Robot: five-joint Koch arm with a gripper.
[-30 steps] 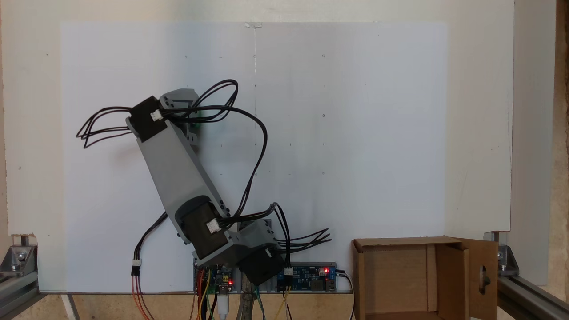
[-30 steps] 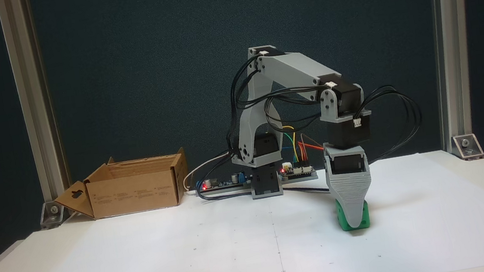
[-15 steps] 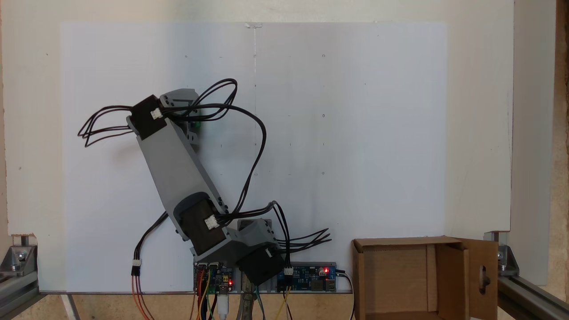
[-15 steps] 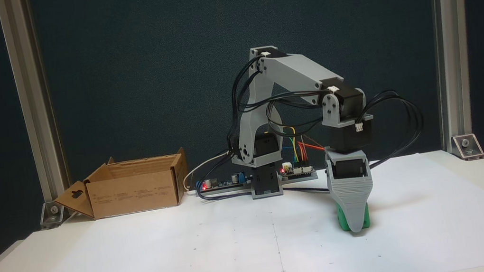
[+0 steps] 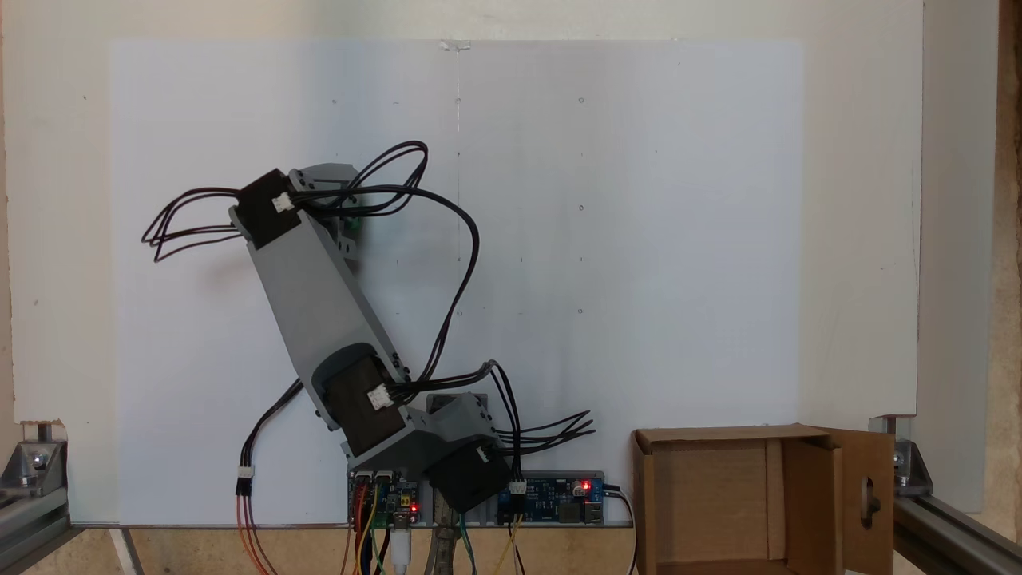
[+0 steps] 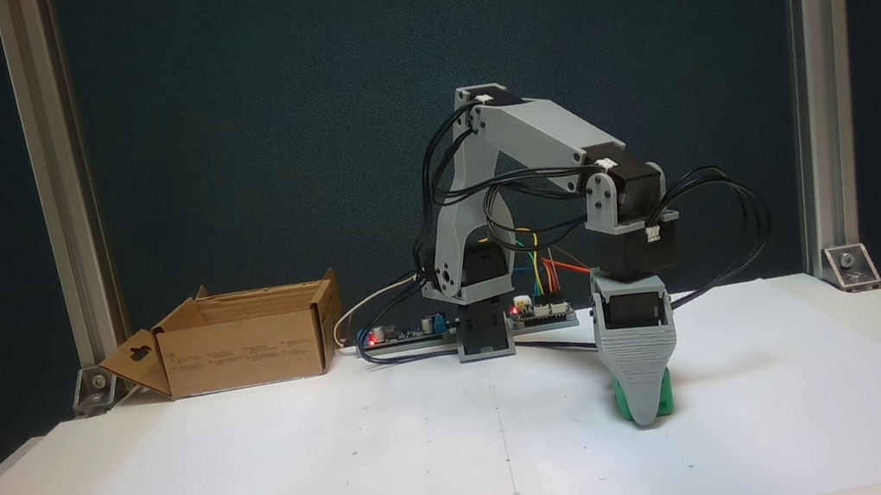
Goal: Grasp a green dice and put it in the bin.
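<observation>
in the fixed view from above, my arm (image 5: 319, 295) leans out to the left over the white paper (image 5: 639, 239), and the green dice (image 5: 356, 226) shows as a sliver of green past my wrist. the bin (image 5: 718, 435) sits well apart at the lower right, its top open. from here i cannot say which face of the dice is up.

in the fixed view from the front, my gripper (image 6: 647, 413) points straight down with one broad grey jaw in front of the green dice (image 6: 622, 402), which rests on the paper. the other jaw hides behind, so i cannot tell how wide i stand or whether i have it. a cube has no long axis; its near face looks about square to the camera. if my jaws meet a corner rather than flat faces, it may twist out on the lift.
</observation>
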